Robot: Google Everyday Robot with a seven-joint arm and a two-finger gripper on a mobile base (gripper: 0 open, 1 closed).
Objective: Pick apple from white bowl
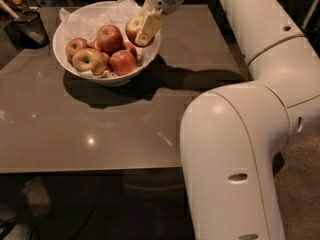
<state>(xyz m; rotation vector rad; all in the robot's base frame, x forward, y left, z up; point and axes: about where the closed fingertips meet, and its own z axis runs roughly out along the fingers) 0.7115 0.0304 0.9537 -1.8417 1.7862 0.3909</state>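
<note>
The white bowl [116, 76], lined with white tissue paper, stands at the far left of the brown table [125, 129]. My gripper [138, 36] is over the bowl's right side, shut on the apple [131, 28], which is red with a pale patch. One pale finger [147, 28] lies across the apple's right side; the other finger is hidden behind it. The apple sits slightly above the others. Several more apples lie in the bowl, among them a dark red apple [110, 37] and a yellow-green apple [89, 60].
A small dark mesh cup [29, 27] stands at the table's far left corner. My large white arm [240, 134] covers the right side of the view. The table's front edge [90, 168] runs across the lower part.
</note>
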